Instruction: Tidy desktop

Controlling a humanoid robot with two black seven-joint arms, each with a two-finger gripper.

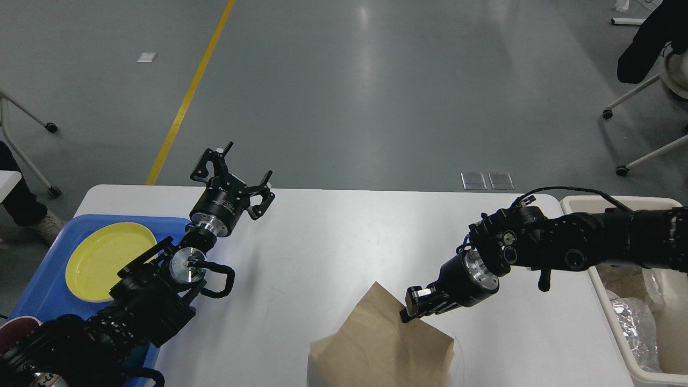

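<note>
Your right gripper (407,313) is pinched on the brown paper bag (380,344) at the near edge of the desktop (344,236). Your left gripper (242,169) hangs spread and empty over the desktop's far left corner, just beyond the blue tray (54,285).

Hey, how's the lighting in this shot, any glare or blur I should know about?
Head view: pale streaks of overhead-light glare run down the grey floor; the desktop is evenly lit, with soft shadows under the left gripper and beside the brown paper bag; focus is sharp, but the right gripper is dark against the bag.
</note>
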